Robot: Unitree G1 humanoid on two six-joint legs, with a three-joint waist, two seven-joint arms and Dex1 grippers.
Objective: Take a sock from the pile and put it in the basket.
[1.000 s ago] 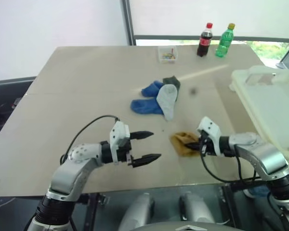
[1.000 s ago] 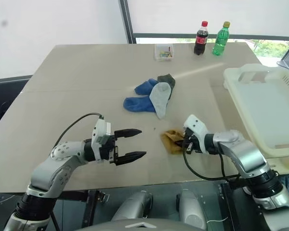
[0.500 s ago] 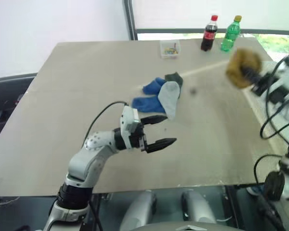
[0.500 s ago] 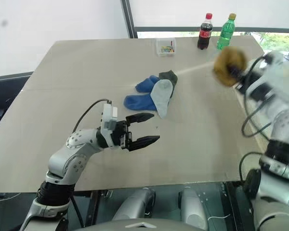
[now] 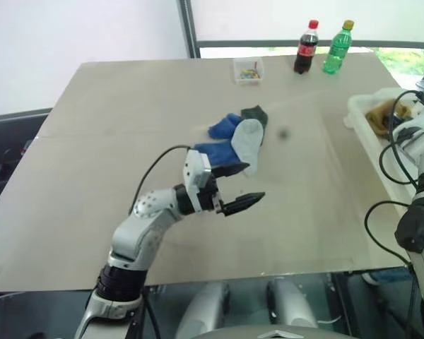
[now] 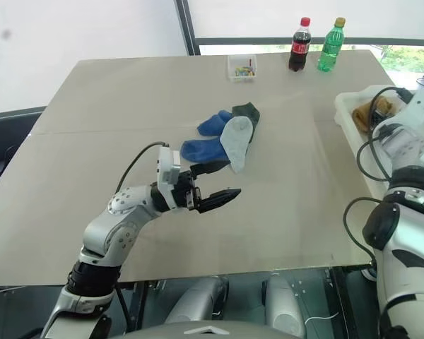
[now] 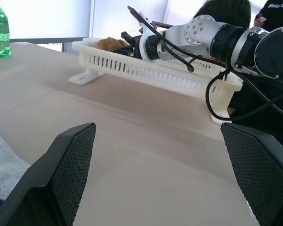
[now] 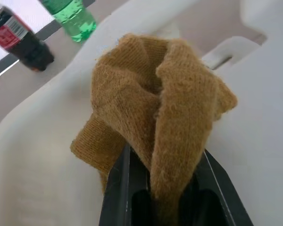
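**Mustard sock hanging over the basket in the right tool**

The mustard sock [image 8: 151, 117] is being pinched between the two black fingers of the right tool [image 8: 162, 188], bunched up and folded over them. It is hanging just above the far end of the basket [image 6: 345, 107], inside the line of its thick cream rim, and whether it is touching the basket floor cannot be told. The basket is sitting at the desk's [image 5: 113, 141] right edge, and nothing else can be made out in the part of it that is showing.

The pile [image 5: 237, 138] is lying well to the left of the basket, near the middle of the desk. Four socks are lying there: two blue, one light grey and one dark green, overlapping each other. The left tool [image 5: 240, 187] is hovering just in front of the pile, further from the basket, its two fingers spread wide and holding nothing.

Beyond the pile, at the far edge of the desk, a small clear box [image 5: 248, 70] is holding small coloured items, too small to count. Two bottles are standing between that box and the basket's far end: one cola bottle [image 5: 305, 48] and one green bottle [image 5: 337, 48], upright and just beside each other.
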